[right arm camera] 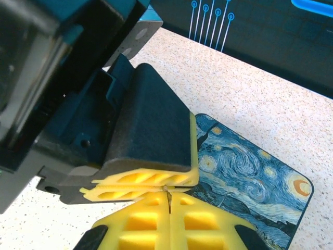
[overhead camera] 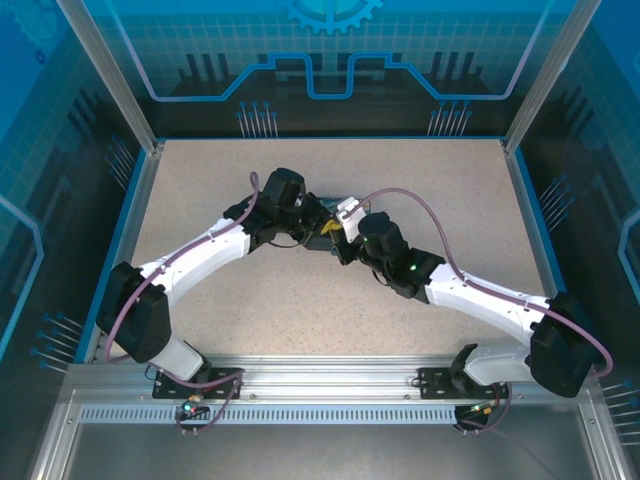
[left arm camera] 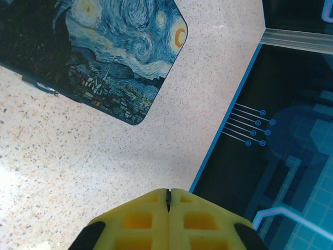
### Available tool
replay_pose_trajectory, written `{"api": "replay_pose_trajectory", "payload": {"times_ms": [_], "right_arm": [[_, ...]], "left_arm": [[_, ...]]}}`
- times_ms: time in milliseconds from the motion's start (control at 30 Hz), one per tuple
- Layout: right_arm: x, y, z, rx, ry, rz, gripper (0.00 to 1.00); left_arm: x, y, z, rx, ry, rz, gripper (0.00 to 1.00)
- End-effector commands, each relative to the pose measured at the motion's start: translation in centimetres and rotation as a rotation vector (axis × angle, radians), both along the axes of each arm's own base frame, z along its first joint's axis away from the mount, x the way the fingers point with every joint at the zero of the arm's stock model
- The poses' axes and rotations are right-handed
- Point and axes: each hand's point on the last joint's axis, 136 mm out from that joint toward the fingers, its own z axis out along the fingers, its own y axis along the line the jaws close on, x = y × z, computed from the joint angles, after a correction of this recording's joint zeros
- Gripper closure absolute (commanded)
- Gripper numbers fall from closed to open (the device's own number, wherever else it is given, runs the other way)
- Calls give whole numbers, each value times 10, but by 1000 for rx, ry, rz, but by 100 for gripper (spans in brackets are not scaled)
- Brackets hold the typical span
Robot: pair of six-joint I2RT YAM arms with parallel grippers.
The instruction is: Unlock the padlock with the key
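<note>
Meeting above the painted tin (left arm camera: 119, 57), left gripper (left arm camera: 168, 194) and right gripper (right arm camera: 168, 195) each have fingers pressed together. Whether anything is pinched cannot be told

A robotics lab cell; aluminium posts (overhead camera: 110, 75) frame blue circuit-printed wall panels (overhead camera: 330, 50) around a speckled counter (overhead camera: 330, 310); white left arm (overhead camera: 200, 255) and right arm (overhead camera: 480, 295) bolted to a slotted rail (overhead camera: 330, 385).

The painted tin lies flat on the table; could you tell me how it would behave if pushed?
The tin lies flat and low, so it would probably slide rather than tip. Its smooth top looks slippery, and the rounded corners may let it turn.
</note>
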Motion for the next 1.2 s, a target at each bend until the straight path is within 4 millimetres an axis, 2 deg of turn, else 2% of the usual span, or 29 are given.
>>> {"api": "replay_pose_trajectory", "payload": {"times_ms": [0, 33, 67, 100, 133, 167, 200, 300, 400, 600, 767, 1000, 1167], "right_arm": [[2, 8, 28, 48, -49, 5, 100], [2, 5, 29, 51, -41, 0, 100], [1, 3, 31, 63, -31, -7, 90], [-1, -1, 32, 83, -18, -15, 72], [-4, -7, 34, 115, 0, -22, 58], [-4, -12, 39, 156, 17, -32, 55], [-8, -23, 29, 189, 62, -48, 53], [-11, -50, 30, 364, 196, -113, 40], [-12, -65, 37, 558, 331, -143, 29], [1, -71, 58, 946, 513, -136, 24], [21, -55, 76, 1195, 583, -48, 23], [33, -26, 99, 1283, 587, 50, 26], [36, -6, 109, 1318, 598, 99, 29]], "left_arm": [[-5, -4, -11, 30, 17, -48, 100], [-3, -3, -11, 38, 2, -51, 100], [0, -1, -12, 50, -10, -49, 100], [4, 4, -13, 67, -28, -46, 100], [9, 8, -12, 88, -62, -47, 100], [12, 11, -9, 112, -97, -51, 100], [16, 15, -5, 130, -135, -47, 100], [26, 22, 12, 163, -287, -43, 100], [32, 29, 30, 197, -430, -29, 100], [36, 40, 67, 220, -668, 17, 100], [32, 48, 97, 210, -878, 100, 100], [21, 56, 125, 116, -1008, 229, 100], [19, 62, 123, 15, -994, 339, 100]]}}
